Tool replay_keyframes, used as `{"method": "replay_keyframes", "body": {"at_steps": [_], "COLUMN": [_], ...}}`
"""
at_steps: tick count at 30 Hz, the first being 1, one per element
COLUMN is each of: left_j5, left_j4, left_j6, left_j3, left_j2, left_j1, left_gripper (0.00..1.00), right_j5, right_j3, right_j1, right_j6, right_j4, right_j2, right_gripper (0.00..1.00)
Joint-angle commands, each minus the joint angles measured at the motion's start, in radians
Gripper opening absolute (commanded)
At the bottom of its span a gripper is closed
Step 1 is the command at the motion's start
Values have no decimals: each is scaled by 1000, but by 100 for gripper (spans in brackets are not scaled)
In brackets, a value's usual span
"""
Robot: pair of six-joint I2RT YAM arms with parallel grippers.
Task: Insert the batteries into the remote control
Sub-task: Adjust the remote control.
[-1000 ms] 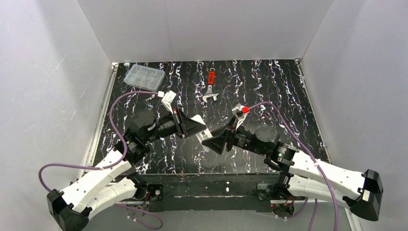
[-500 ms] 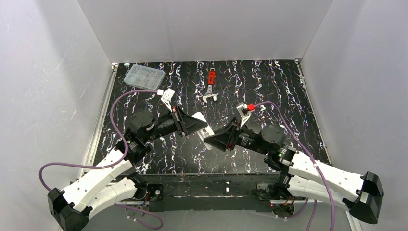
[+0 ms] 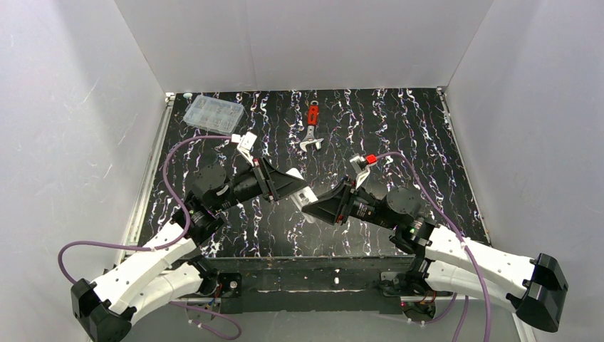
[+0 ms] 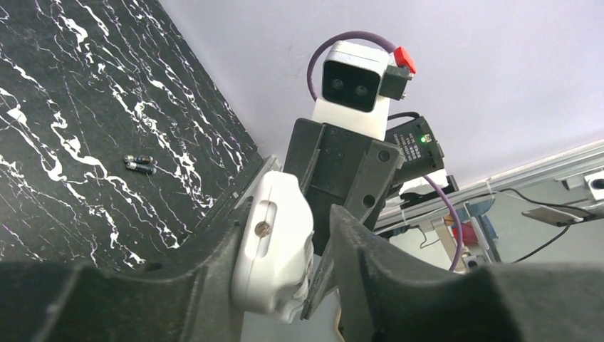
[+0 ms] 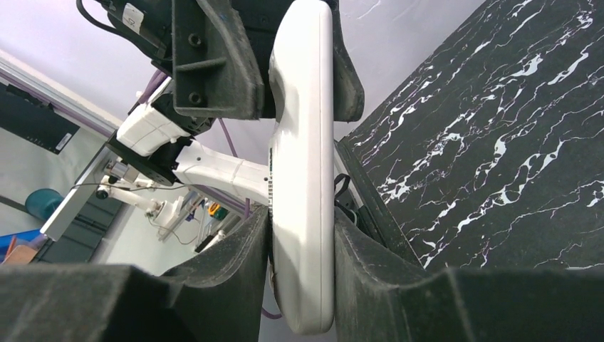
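Note:
The white remote control (image 3: 305,197) hangs in the air over the middle of the table, held from both ends. My left gripper (image 3: 298,189) is shut on its left end; in the left wrist view the rounded white end (image 4: 274,242) sits between the fingers of that gripper (image 4: 288,228). My right gripper (image 3: 314,204) is shut on the other end; the right wrist view shows the remote edge-on (image 5: 303,142) squeezed between the pads of that gripper (image 5: 303,221). Two small batteries (image 4: 139,164) lie side by side on the black marbled table (image 4: 64,107).
A clear plastic compartment box (image 3: 212,112) stands at the back left corner. A wrench with a red handle (image 3: 312,128) lies at the back centre. White walls close in the table on three sides.
The right arm has drawn slightly right and the left gripper has turned a little. The remote stays between both grippers, shifted slightly toward the near side.

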Motion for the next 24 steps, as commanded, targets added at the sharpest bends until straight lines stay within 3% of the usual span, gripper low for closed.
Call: {"method": "replay_keyframes", "body": {"at_steps": [1, 5, 10, 19, 20, 24], "left_j5": [-20, -26, -24, -16, -17, -21], "left_j4": [62, 68, 88, 103, 99, 75], "left_j6": [13, 13, 3, -10, -10, -10], "left_j3": [4, 1, -3, 5, 6, 8], "left_j2": [-42, -40, -30, -11, -10, -14], "left_j1": [-4, -4, -5, -4, -5, -3], "left_gripper": [44, 43, 35, 0, 0, 0], "right_j5": [-11, -7, -3, 5, 9, 25], "right_j3": [42, 38, 32, 33, 34, 62], "right_j1": [-2, -2, -2, -2, -1, -1], "right_j6": [7, 6, 6, 8, 3, -58], "right_j4": [44, 43, 40, 32, 25, -43], "right_j2": [1, 0, -8, -8, -8, -18], "right_gripper": [1, 1, 1, 1, 2, 29]}}
